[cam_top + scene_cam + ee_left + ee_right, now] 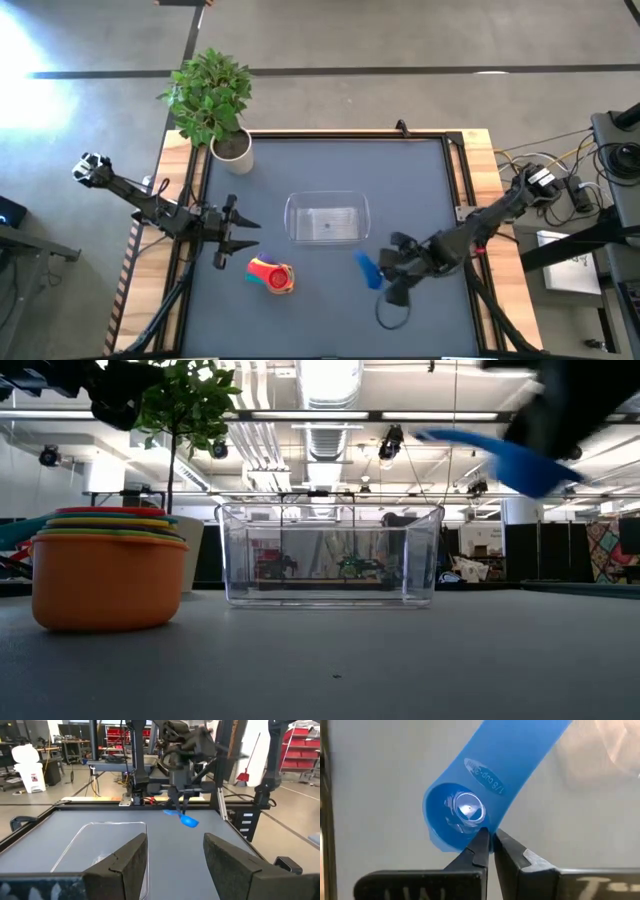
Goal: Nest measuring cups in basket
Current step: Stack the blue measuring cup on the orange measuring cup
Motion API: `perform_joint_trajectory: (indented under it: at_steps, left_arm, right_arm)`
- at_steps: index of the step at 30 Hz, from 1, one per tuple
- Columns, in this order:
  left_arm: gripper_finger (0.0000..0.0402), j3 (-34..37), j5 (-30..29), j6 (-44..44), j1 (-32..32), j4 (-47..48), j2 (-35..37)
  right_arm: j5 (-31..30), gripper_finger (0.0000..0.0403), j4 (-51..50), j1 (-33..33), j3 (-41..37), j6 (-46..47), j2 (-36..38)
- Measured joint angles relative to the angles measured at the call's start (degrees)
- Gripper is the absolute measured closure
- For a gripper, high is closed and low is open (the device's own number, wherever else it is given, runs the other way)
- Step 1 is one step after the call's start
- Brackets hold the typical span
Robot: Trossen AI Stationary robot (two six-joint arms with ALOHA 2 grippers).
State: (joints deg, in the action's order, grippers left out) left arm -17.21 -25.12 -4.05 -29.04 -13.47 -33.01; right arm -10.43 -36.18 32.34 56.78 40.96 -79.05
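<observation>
While the left gripper point(232, 236) waits spread apart near the tabletop's left edge beside the stacked cups point(271, 274), the right gripper point(385, 268) pinches the blue cup point(460, 815) by its rim, lifted off the tabletop just off the clear basket's near right corner.

The blue measuring cup point(465, 815) has raised writing on its flat handle, just above the round bowl. It reads "1/8 cup", and then what looks like "30 mL", but the end of it is hard to make out. The writing runs slanted, from about ten o'clock down to four o'clock. No other words or numbers can be read anywhere.
</observation>
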Motion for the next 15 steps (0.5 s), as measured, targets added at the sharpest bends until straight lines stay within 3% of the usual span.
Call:
perform_joint_trajectory:
  at_steps: [7, 15]
  left_arm:
    - [0.0225, 0.0, 0.0, 0.24, 0.0, 1.03, 3.32]
    - [0.0225, 0.0, 0.04, 0.71, 0.0, 4.1, 7.14]
  right_arm:
    - [-1.56, 0.0395, 11.68, -9.58, 9.49, -15.01, -6.59]
    - [0.67, 0.0395, 12.24, -16.13, 26.22, -28.02, -20.78]
